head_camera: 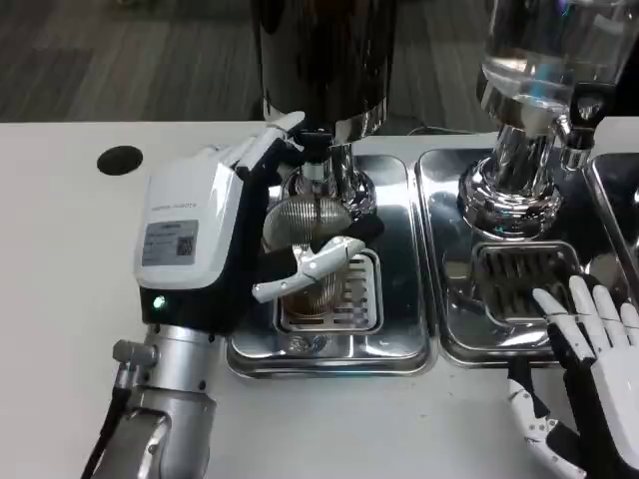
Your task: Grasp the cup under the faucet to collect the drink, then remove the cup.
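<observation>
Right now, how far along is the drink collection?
Done: the left hand grips the ribbed cup over the drip grate, below the dispenser. Whether drink is flowing cannot be told. Left: removing the cup. The right hand waits open.

Quick tally from head view, everything counted:

- drink dispensers: two, dark one (324,50) on left, clear one (544,60) on right
- faucets: two seen, one (318,165) under dark dispenser, one (582,125) on clear dispenser
- steel drip trays: two full ones, left tray (399,339) and right tray (449,329), plus edge of third (614,200) at far right
- cups: one, ribbed clear cup (305,244)
- hands: two, left hand (240,230), right hand (579,369)
- tables: one, white table (60,259), with one round dark hole (121,160)
</observation>
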`<state>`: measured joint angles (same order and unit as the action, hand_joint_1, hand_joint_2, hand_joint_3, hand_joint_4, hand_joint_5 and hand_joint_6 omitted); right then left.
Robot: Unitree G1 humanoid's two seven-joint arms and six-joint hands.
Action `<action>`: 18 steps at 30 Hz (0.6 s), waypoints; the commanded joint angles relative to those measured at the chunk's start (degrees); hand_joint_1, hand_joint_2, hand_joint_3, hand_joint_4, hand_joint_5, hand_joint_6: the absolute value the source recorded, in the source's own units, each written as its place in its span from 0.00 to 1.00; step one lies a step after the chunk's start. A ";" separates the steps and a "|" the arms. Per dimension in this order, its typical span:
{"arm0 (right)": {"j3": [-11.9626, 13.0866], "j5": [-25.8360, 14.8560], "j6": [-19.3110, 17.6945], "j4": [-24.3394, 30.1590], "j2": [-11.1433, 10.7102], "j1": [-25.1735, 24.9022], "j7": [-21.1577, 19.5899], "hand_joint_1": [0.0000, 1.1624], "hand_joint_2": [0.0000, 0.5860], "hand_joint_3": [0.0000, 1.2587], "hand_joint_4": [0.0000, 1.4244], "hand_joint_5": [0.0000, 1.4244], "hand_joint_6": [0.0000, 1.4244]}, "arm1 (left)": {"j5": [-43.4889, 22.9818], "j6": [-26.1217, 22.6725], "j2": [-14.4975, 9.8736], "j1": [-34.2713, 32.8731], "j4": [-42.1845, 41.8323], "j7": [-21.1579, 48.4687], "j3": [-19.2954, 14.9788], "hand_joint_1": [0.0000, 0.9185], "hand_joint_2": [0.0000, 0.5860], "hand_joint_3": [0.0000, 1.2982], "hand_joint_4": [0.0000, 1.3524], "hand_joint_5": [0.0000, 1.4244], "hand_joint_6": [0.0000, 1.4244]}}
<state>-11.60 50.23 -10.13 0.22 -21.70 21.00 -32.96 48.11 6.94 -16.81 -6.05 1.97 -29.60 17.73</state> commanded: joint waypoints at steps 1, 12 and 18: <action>0.22 -0.62 0.10 -0.31 0.11 -0.53 0.18 0.23 0.82 0.13 0.00 0.00 0.00 | 2.04 -1.24 -0.43 1.05 1.29 1.19 1.01 0.34 0.17 0.36 0.35 0.41 0.33; 0.50 -1.48 -0.31 -1.11 -0.14 -0.83 -0.09 0.21 0.82 0.13 0.00 0.00 0.00 | 2.47 -1.42 0.11 0.64 2.12 1.25 1.41 0.40 0.19 0.36 0.35 0.41 0.33; 0.42 -1.58 -0.32 -1.48 -0.11 -1.14 -0.11 0.19 0.83 0.13 0.00 0.00 0.00 | 2.19 -1.23 -0.02 0.56 2.34 0.94 1.20 0.40 0.19 0.36 0.35 0.41 0.33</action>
<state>-11.51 49.22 -10.19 -0.76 -21.72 20.37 -32.97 49.92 6.05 -16.72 -6.52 2.36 -30.05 18.07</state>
